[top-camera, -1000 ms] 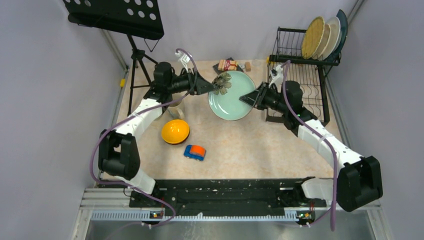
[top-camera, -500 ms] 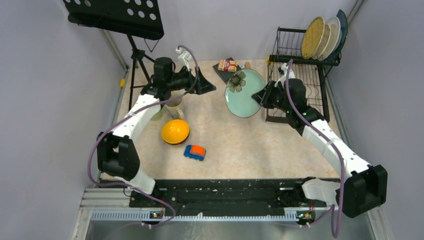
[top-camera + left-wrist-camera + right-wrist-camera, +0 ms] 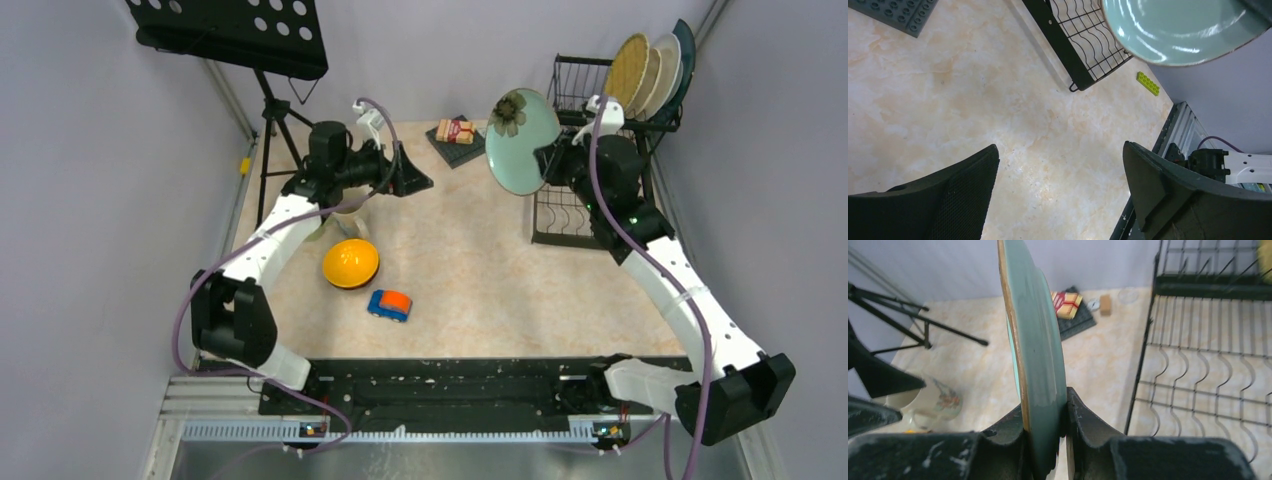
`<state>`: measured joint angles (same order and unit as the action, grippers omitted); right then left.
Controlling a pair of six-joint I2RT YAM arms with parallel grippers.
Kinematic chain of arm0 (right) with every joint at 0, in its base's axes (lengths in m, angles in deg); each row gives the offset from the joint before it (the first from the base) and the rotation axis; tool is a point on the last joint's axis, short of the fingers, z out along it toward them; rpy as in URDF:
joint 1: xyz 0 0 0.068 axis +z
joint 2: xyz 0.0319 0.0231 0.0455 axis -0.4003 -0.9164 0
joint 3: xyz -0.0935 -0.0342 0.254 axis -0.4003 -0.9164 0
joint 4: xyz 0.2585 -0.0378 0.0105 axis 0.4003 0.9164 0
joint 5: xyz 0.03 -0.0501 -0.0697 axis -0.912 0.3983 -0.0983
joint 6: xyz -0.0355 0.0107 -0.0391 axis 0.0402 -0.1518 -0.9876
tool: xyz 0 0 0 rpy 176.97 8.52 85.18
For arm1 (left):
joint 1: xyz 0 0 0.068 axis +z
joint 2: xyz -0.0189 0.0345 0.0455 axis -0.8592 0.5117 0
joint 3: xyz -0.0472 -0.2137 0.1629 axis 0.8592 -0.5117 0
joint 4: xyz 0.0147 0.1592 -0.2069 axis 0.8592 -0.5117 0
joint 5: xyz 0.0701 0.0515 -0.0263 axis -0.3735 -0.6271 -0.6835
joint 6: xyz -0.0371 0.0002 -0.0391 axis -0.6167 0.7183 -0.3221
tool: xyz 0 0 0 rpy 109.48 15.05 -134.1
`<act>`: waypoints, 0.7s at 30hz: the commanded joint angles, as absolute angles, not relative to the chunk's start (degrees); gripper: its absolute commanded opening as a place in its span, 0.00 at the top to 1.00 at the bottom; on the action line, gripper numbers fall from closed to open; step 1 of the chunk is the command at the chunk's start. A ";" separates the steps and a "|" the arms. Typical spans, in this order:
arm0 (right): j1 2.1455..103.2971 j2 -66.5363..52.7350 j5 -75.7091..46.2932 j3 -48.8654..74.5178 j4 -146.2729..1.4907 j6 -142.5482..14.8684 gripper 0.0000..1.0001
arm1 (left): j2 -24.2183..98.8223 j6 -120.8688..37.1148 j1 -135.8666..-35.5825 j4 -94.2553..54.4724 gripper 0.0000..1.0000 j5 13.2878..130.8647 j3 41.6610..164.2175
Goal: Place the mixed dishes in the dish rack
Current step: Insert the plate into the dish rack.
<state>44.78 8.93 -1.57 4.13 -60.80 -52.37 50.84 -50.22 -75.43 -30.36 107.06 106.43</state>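
- The right gripper (image 3: 1045,412) is pinched narrow on the rim of the mint-green plate (image 3: 1038,350), one finger on each face. The plate stands on edge above the jaws.
- The plate looks like glazed ceramic, so I judge it stiff, fairly heavy, slick and easy to chip. With a single rim pinch and most of the weight beyond the jaws, it could pivot or slip if swung fast. A deep bite on the rim, as here, seems the right hold.
- In the top view the plate hangs in the air at about 1 o'clock on the table. It is just to the 9 o'clock side of the dish rack (image 3: 600,200) and sits in no slot yet.
- The right arm reaches far out from its base at 5 o'clock, with the forearm running toward 12. The wrist is rolled so the plate's flowered face turns toward 9 o'clock.
- The rack's upper tier, at 2 o'clock, holds a yellowish plate (image 3: 625,75), a cream plate (image 3: 662,70) and a dark teal plate (image 3: 685,48), all on edge.
- The left gripper (image 3: 1059,150) is spread wide with nothing in it, above the tabletop at 11 o'clock, its arm bent at the elbow.
- A mug (image 3: 928,400) stands under that arm, and the orange-yellow bowl (image 3: 350,263) lies at 8 o'clock.
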 commanded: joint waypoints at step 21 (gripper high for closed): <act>44.32 -4.39 34.65 32.93 -75.47 -86.47 1.00 | 42.23 -49.32 -75.66 -24.35 0.01 105.66 101.39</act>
